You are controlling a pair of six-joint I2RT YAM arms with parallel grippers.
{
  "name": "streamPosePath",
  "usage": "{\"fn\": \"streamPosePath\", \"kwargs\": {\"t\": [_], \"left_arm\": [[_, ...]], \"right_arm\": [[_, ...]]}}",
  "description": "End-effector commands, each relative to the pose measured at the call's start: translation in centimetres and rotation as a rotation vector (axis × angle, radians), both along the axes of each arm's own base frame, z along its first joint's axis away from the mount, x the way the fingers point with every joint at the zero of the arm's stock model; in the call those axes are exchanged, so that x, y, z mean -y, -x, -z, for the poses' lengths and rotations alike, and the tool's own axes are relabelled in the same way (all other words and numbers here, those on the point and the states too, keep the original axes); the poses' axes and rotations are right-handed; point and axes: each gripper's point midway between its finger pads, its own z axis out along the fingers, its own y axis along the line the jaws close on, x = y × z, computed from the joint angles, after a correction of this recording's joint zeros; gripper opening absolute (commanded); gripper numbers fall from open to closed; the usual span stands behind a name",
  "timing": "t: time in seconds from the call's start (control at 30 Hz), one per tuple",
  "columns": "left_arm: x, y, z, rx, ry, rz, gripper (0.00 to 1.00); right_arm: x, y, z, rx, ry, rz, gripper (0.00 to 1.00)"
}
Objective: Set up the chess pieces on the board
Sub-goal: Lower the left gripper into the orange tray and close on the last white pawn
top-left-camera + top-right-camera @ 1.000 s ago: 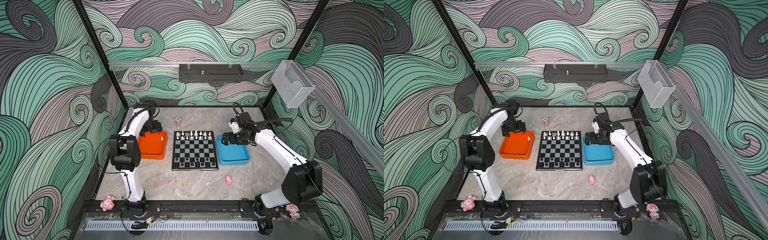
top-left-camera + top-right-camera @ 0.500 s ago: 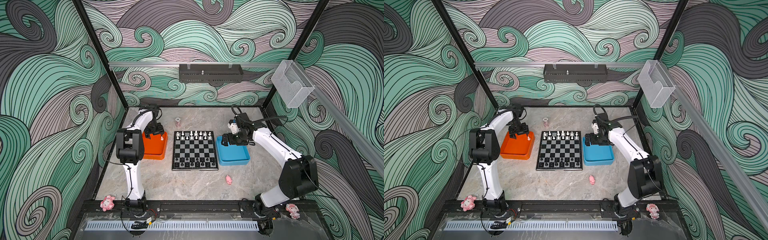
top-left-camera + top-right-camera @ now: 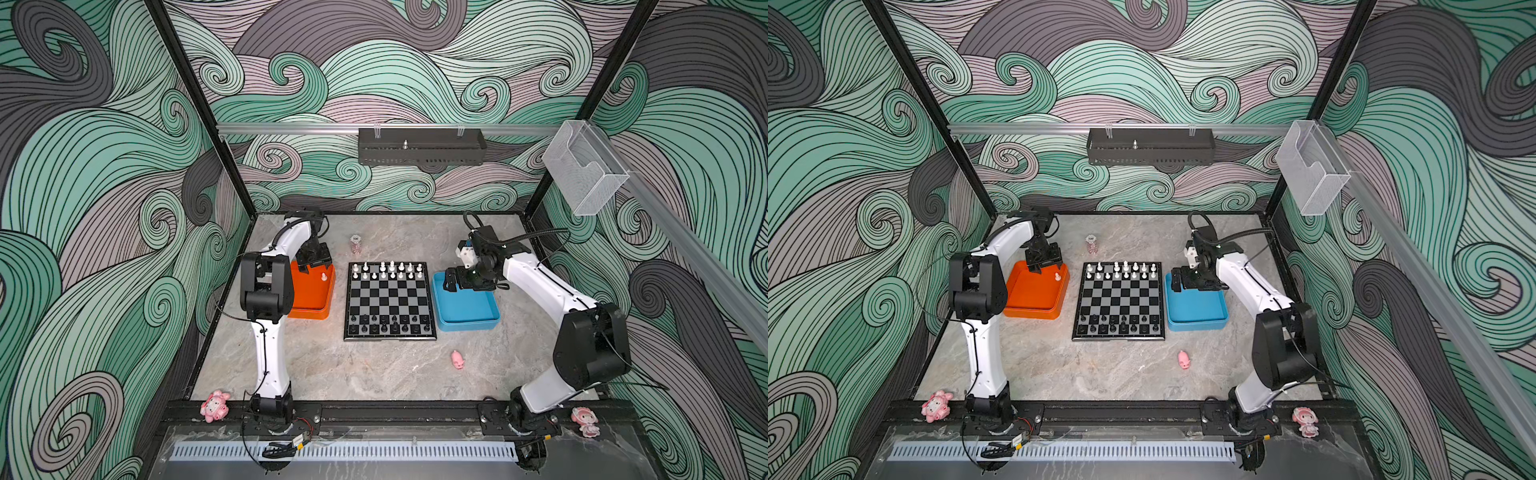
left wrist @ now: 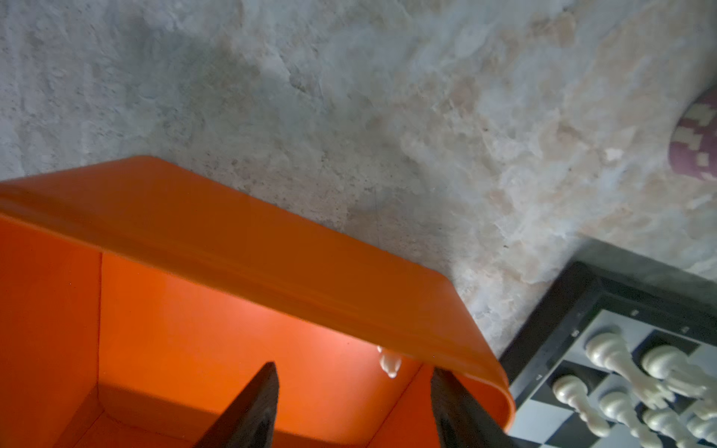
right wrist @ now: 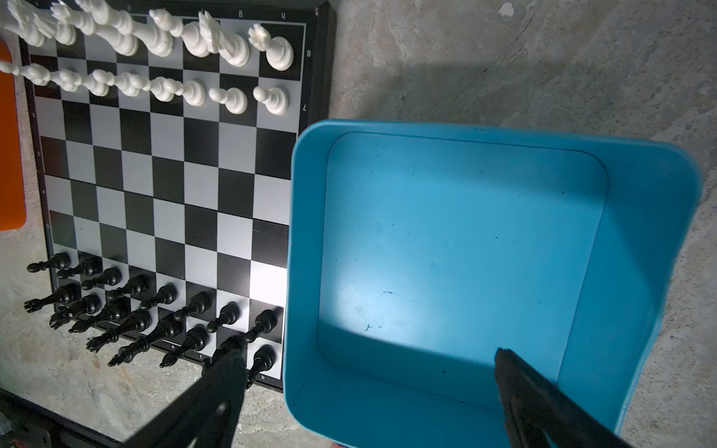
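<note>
Taking the board (image 3: 390,300) as the dial centre in both top views, with 6 o'clock toward the arm bases: the black chess pieces (image 3: 388,325) fill the two ranks at 6 o'clock, and the white chess pieces (image 3: 388,270) stand in the two ranks at 12 o'clock. A lone white piece (image 3: 324,277) stands in the orange tray (image 3: 309,300) at 9 o'clock, close to that tray's 1 o'clock corner.

Hazards:
1. The right gripper (image 3: 452,281) hangs over the far end of the blue tray (image 3: 468,309) at 3 o'clock, jaws wide apart and holding nothing. It sits just beside the board's 2 o'clock edge. A drift toward 9 o'clock would likely clip the end of the white ranks.
2. The left gripper (image 3: 316,268) hovers over the orange tray's far end, jaws partly apart with nothing between them. The lone white piece stands beyond the fingertips, close to two walls. A finger may strike the rim, shoving the tray or knocking the piece flat.
3. The white ranks are crowded. Lowering a piece among them risks tipping its neighbours.

Limits of view:
- In the right wrist view, one finger covers part of the black rank ends.
- In the left wrist view, the tray rim hides part of the lone white piece, so its type cannot be told.
- The vacant square can be made out in both top views: third from the left in the white back rank.
- The contents of the jar (image 3: 356,245) on the bench at 11 o'clock are too small to read.
</note>
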Motion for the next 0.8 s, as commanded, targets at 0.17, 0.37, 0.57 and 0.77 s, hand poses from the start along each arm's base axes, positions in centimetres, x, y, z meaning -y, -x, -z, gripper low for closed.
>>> {"fn": "streamPosePath", "kwargs": {"t": [0.17, 0.37, 0.57, 0.77], "left_arm": [[0.5, -0.3, 1.1, -0.019, -0.007, -0.005, 0.57], [0.9, -0.3, 1.6, -0.027, -0.005, 0.002, 0.51], [1.0, -0.2, 2.1, -0.036, -0.008, 0.004, 0.44], [1.1, -0.1, 2.5, -0.041, -0.004, 0.007, 0.37]], "right_arm": [[0.0, -0.7, -0.3, 0.013, -0.013, -0.008, 0.99], [0.1, -0.7, -0.2, 0.012, -0.016, -0.007, 0.99], [0.1, -0.7, -0.1, 0.011, -0.017, -0.006, 0.99], [0.1, -0.7, -0.1, 0.010, -0.020, -0.007, 0.99]]}}
